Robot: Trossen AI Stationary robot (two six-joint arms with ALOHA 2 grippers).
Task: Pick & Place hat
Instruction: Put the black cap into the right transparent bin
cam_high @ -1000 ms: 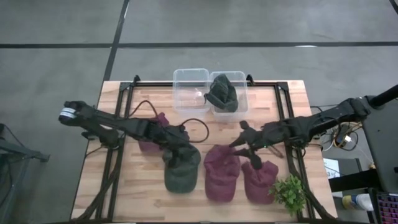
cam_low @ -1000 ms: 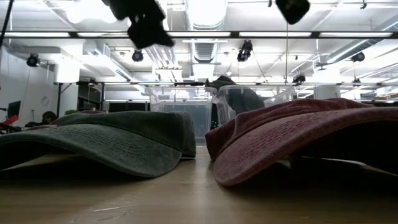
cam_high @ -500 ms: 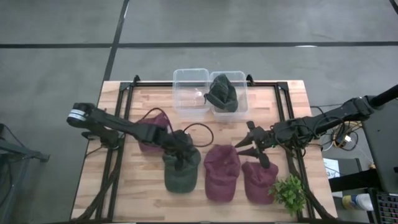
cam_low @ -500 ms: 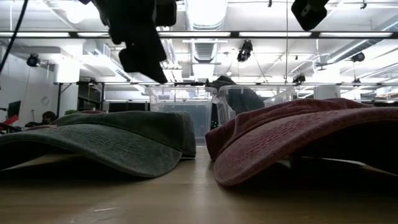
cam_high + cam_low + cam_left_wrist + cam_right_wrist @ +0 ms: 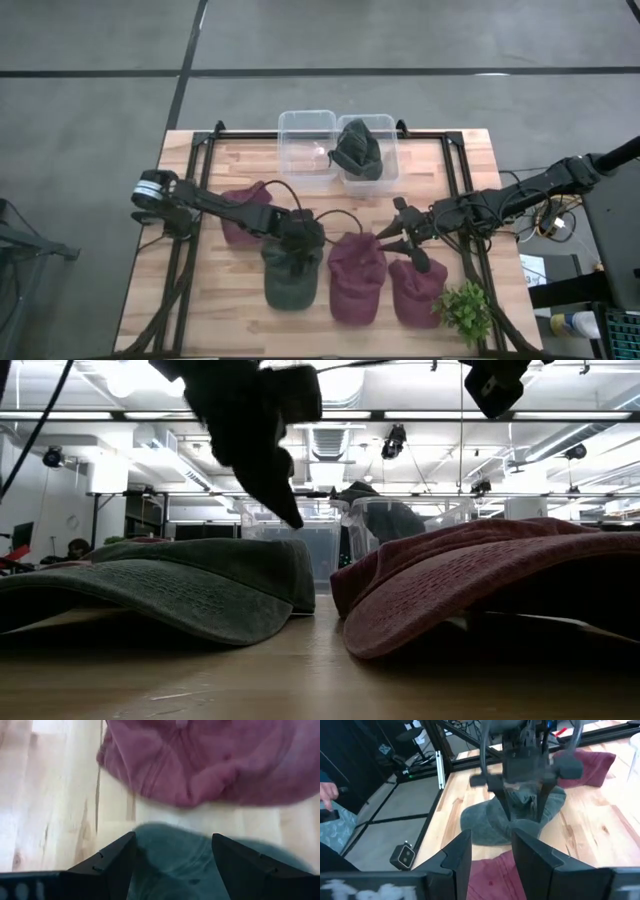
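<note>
A dark green hat [image 5: 291, 275] lies on its brim and crown on the table, left of two maroon hats [image 5: 357, 278] [image 5: 416, 290]. A third maroon hat [image 5: 243, 211] lies farther left. Another green hat [image 5: 358, 148] sits in the right clear bin. My left gripper [image 5: 297, 250] is open and points down just above the green hat's crown [image 5: 175, 862]. In the low view its fingertips [image 5: 292, 515] stand a little clear of the crown [image 5: 285, 550]. My right gripper [image 5: 400, 250] hovers mostly closed above the far ends of the two maroon hats [image 5: 502, 870].
Two clear bins [image 5: 307, 143] [image 5: 385, 170] stand at the table's far edge. A small green plant [image 5: 464, 310] sits at the near right corner. Black frame rails [image 5: 186, 250] run along both sides of the table. A cable loops over my left arm.
My left gripper has come down toward the green hat's crown and shifted a little toward the table's right, staying open. The hats have not moved.
</note>
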